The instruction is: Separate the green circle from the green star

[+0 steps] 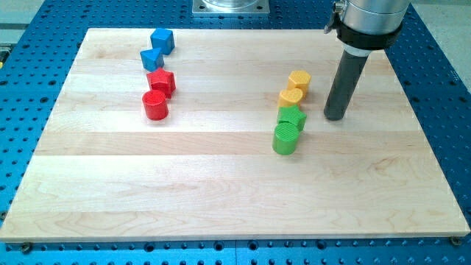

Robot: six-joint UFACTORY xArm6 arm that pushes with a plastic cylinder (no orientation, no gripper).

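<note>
The green circle (285,138) stands right of the board's middle, touching the green star (292,117) just above it. My tip (335,117) rests on the board to the right of the green star, a short gap away, level with the star and touching no block.
Two yellow blocks (291,96) (299,79) stand in a line above the green star. At the upper left are a red circle (155,105), a red star (161,81), and two blue blocks (151,59) (163,40). The wooden board (221,199) lies on a blue perforated table.
</note>
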